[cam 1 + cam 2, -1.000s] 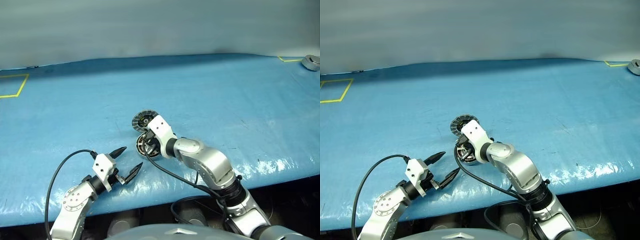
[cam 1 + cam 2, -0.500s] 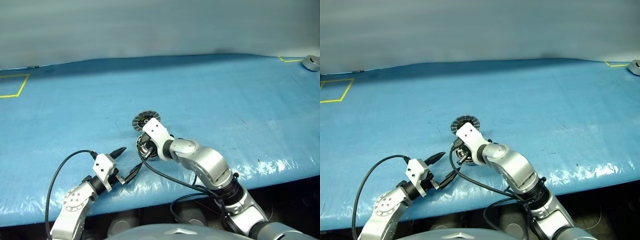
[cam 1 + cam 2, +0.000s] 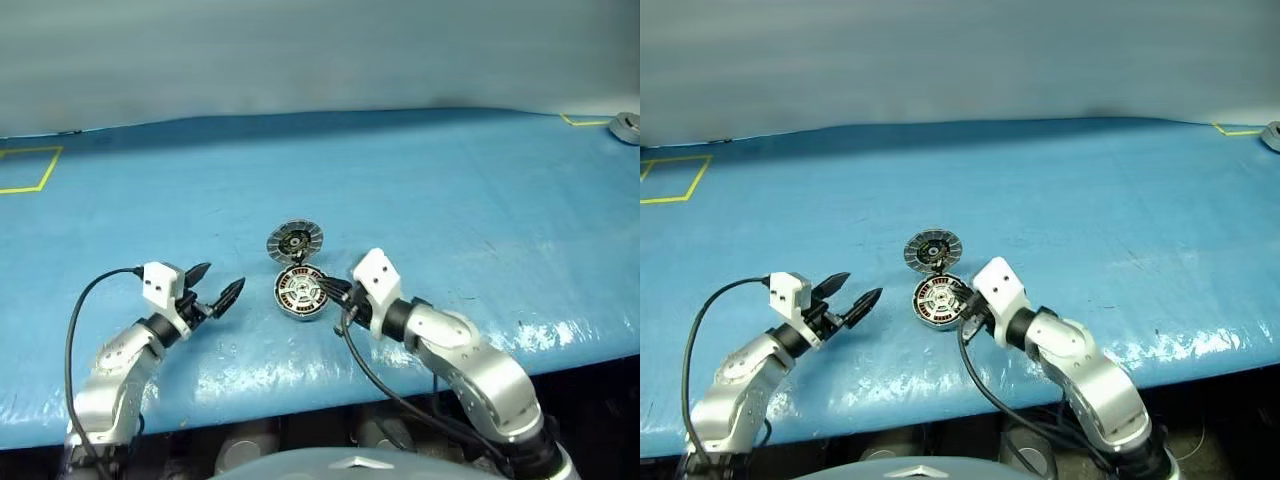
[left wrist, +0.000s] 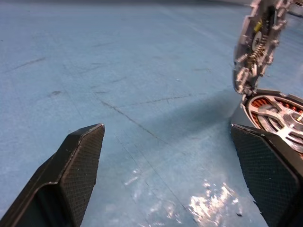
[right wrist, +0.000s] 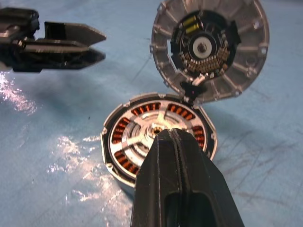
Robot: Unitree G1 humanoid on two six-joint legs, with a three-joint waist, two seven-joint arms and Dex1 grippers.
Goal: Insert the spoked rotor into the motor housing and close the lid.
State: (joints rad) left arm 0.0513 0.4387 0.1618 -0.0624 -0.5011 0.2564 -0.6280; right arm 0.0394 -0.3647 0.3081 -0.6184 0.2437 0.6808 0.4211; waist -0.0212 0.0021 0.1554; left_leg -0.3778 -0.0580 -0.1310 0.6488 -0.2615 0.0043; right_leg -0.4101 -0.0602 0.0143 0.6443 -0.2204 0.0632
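Observation:
The motor housing (image 3: 292, 312) lies on the blue table near the front, with the spoked rotor (image 5: 135, 137) seated inside it; copper windings show between the silver spokes. The lid (image 3: 294, 242) stands up open on its hinge at the housing's far side, its inner face toward me. My right gripper (image 3: 326, 289) is shut and empty, its tips just over the rotor's right side. My left gripper (image 3: 222, 277) is open and empty, a short way left of the housing and pointing at it. In the left wrist view its fingers (image 4: 80, 165) frame bare table.
The blue table cover (image 3: 450, 200) stretches wide behind the housing. A yellow tape mark (image 3: 30, 170) sits at the far left and a small grey object (image 3: 625, 125) at the far right corner. The table's front edge runs beneath both arms.
My right gripper has pulled back to the right, uncovering the rotor inside the housing. My left arm has swung out to the left and further onto the table, still open.

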